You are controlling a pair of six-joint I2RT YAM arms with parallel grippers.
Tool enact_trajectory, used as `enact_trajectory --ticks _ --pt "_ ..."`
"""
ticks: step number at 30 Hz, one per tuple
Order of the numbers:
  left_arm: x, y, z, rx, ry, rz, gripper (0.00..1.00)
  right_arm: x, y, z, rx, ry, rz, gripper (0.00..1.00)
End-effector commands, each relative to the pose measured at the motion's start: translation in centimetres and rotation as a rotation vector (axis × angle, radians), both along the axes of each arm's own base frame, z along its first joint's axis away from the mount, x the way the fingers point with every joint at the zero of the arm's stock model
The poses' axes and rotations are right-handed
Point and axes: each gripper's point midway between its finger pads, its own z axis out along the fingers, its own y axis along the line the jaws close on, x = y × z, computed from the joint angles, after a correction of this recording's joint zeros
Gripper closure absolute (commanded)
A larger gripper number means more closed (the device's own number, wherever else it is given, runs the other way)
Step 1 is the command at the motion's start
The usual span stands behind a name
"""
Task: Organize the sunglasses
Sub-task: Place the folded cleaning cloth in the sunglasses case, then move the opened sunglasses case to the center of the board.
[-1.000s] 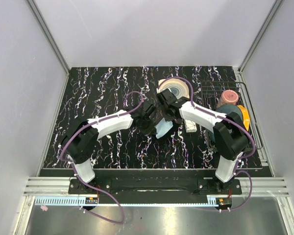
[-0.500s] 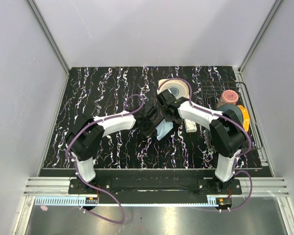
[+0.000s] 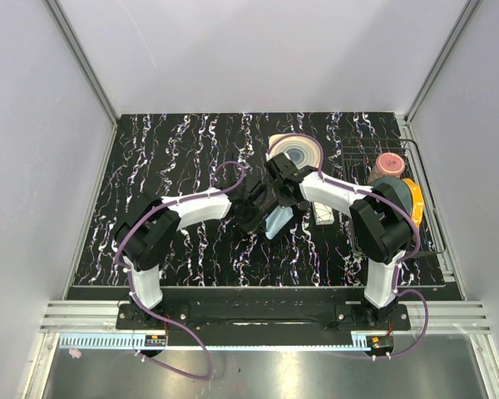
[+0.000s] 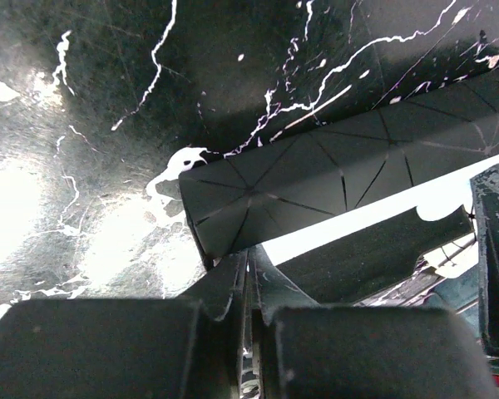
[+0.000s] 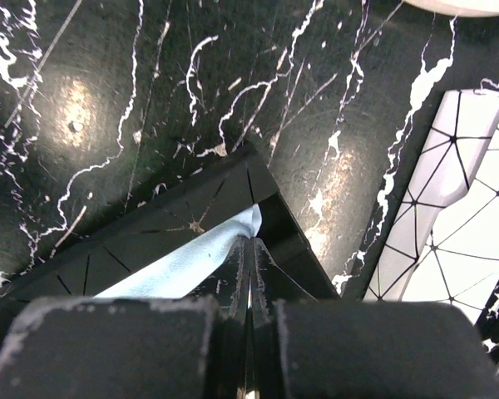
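Two black grippers meet over mid-table: the left gripper (image 4: pixel 248 268), jaws closed, sets its tips against the end corner of a flat black faceted case (image 4: pixel 316 179) with a pale blue lining. The right gripper (image 5: pixel 249 245), jaws likewise closed, pinches that case's rim where lining meets flap. Just right of the case lies a white faceted oblong box (image 5: pixel 470 216), and beyond stand a round cream dish with coloured rings (image 3: pixel 295 151) and a wire rack (image 3: pixel 433 218) at the right edge of the black white-veined table (image 3: pixel 175 150); the sunglasses cannot be made out in any view.
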Motion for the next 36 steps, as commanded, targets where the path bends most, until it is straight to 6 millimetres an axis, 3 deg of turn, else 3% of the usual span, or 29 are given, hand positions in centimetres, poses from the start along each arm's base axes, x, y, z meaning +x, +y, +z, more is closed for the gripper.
enact_trajectory --ticks 1,7,11,15,19,26,29,36 --pt "1.5 -0.3 1.2 -0.011 -0.04 0.005 0.97 1.8 0.7 0.9 0.036 -0.069 -0.002 1.0" --pt "1.4 -0.3 0.4 -0.007 -0.018 -0.004 0.96 2.0 0.5 -0.1 0.019 -0.056 -0.006 1.0" --pt "1.4 -0.5 0.3 -0.016 -0.011 -0.017 0.89 1.9 0.2 -0.6 0.001 -0.044 -0.01 1.0" --pt "1.1 -0.8 0.1 -0.026 0.01 -0.035 0.75 1.8 -0.2 -0.4 -0.013 -0.044 -0.024 0.97" --pt "1.2 -0.6 0.9 -0.023 -0.011 -0.042 0.64 2.0 -0.5 0.5 -0.021 -0.064 -0.04 0.87" --pt "2.0 0.5 3.4 0.001 -0.087 -0.042 0.6 1.9 -0.6 4.2 0.023 -0.119 -0.064 0.63" --pt "2.1 1.6 3.3 0.034 -0.091 -0.042 0.58 1.6 -0.9 5.6 0.04 -0.135 -0.076 0.52" --pt "2.7 5.5 2.0 0.116 -0.089 -0.027 0.55 0.8 -1.1 5.1 0.046 -0.109 -0.08 0.42"
